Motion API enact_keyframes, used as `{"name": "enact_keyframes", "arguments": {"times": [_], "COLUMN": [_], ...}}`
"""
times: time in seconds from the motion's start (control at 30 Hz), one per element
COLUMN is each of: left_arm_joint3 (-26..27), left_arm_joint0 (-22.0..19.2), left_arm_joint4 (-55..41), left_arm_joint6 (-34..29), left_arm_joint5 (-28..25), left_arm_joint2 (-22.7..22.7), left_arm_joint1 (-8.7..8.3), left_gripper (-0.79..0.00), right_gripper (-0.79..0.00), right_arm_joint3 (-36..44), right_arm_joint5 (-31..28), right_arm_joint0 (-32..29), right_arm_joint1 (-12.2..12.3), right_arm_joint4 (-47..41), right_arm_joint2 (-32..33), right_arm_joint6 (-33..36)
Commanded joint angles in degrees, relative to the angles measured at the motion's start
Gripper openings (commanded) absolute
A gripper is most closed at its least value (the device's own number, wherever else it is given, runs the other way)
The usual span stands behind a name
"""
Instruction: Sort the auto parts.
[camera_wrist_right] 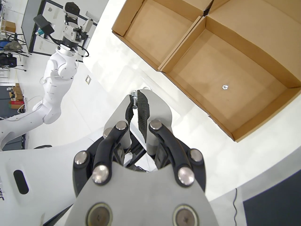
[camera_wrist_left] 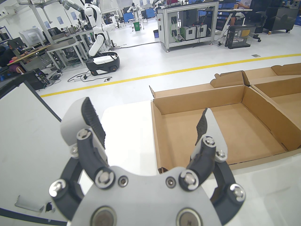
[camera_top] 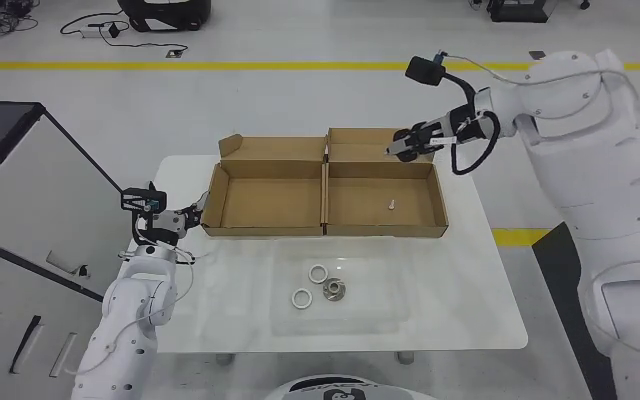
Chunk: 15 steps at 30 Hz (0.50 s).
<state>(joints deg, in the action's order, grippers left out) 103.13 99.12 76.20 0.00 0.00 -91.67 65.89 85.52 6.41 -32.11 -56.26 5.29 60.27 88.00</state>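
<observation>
**Sorting at an early stage: one part boxed, one carried, three waiting**

Near the near edge of the desk (camera_top: 480, 320) three parts lie close together. They are one white ring (camera_top: 317, 272), a second ring (camera_top: 301, 298) and one flanged metal part (camera_top: 333, 290) just beside them. I judge these as not yet sorted.

Further back, two open boxes stand side by side, touching. The left box (camera_top: 262, 200) has nothing inside. The right box (camera_top: 360, 200) holds one small fastener (camera_top: 391, 206), so one part seems already placed.

At the left edge of the desk, the left gripper (camera_top: 192, 214) is just beside the outer wall of the left box. Its jaws are spread wide and hold nothing.

Farthest away, the right gripper (camera_wrist_right: 136, 99) hangs over the far side of the right box. It is clenched on one bolt (camera_wrist_right: 134, 96), which sticks out at the fingertips.

Count: two boxes, two rings, one flanged part, one fastener, one bolt. In my judgement the bolt belongs in the right box. After it, the three parts at the near edge are left.
</observation>
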Motion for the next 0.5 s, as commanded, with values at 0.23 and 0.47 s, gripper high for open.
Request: {"name": "enact_keyframes", "arguments": {"times": [0.23,0.47], "left_arm_joint3": [0.00,0.00], "left_arm_joint0": [0.00,0.00], "left_arm_joint4": [0.00,0.00], "left_arm_joint6": [0.00,0.00], "left_arm_joint5": [0.00,0.00], "left_arm_joint2": [0.00,0.00], "left_arm_joint1": [0.00,0.00], "left_gripper": [0.000,0.000], "right_gripper": [-0.785,-0.785], "right_arm_joint3": [-4.92,-8.45], "right_arm_joint5": [-1.90,-2.90], "right_arm_joint0": [7.40,12.39], "right_arm_joint1": [0.35,0.36], "right_arm_joint4": [1.78,1.47], "right_arm_joint2": [-9.61,-17.43], "right_arm_joint6": [0.00,0.00]}}
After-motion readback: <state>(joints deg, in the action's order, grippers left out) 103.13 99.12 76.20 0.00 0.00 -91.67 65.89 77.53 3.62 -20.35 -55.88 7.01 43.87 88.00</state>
